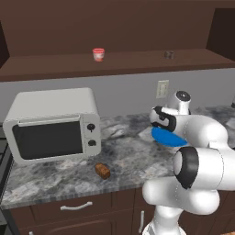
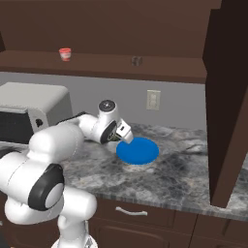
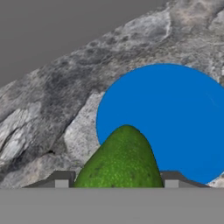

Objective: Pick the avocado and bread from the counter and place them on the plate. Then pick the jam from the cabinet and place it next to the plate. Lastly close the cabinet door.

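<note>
The green avocado (image 3: 120, 162) sits between my gripper's (image 3: 116, 179) fingers, which are shut on it. It hangs just above the far-left rim of the blue plate (image 3: 175, 118). The right base view has the gripper (image 2: 127, 136) at the left edge of the plate (image 2: 137, 150) on the marbled counter (image 2: 184, 174). Left of the arm, near the counter's front edge, lies the brown bread (image 1: 103, 170). The red-lidded jam (image 1: 98, 54) stands on the cabinet shelf (image 1: 114, 64). At the right, the cabinet door (image 2: 227, 121) stands open.
A white microwave (image 1: 53, 124) fills the counter's left end. A small dark jar (image 1: 169, 54) stands on the shelf to the right of the jam. On the wall behind the plate is a wall outlet (image 1: 162, 88). Drawers with silver handles (image 1: 75, 207) run below the counter.
</note>
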Controlling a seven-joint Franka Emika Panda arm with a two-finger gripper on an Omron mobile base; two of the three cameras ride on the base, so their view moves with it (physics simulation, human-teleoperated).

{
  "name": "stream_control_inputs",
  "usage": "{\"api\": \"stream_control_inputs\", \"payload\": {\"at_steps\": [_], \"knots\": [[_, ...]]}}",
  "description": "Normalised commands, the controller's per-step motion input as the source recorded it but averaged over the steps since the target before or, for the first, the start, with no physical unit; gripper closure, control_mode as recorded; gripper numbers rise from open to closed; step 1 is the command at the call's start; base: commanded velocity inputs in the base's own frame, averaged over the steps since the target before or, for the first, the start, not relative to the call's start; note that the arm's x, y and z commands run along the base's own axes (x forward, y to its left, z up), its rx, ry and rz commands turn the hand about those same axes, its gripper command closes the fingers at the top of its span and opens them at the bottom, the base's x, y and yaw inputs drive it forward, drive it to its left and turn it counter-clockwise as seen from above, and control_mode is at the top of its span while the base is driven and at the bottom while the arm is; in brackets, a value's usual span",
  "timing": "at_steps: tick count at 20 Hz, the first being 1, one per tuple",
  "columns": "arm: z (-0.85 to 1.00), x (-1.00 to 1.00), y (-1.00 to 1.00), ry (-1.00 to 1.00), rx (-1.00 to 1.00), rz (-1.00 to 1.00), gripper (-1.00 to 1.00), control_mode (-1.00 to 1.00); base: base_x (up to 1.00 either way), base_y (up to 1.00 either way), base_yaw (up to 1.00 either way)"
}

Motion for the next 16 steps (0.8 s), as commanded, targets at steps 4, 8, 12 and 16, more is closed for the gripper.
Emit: {"api": "stream_control_inputs", "payload": {"at_steps": [4, 8, 12, 16], "knots": [[-0.13, 0.0, -0.3, 0.0, 0.0, -0.02, 1.0, -1.0, 0.0, 0.0, 0.0], [-0.22, 0.0, -0.25, 0.0, 0.0, -0.02, 1.0, -1.0, 0.0, 0.0, 0.0], [-0.24, 0.0, -0.2, 0.0, 0.0, -0.02, 1.0, -1.0, 0.0, 0.0, 0.0], [-0.23, 0.0, -0.12, 0.0, 0.0, -0.02, 1.0, -1.0, 0.0, 0.0, 0.0]]}}
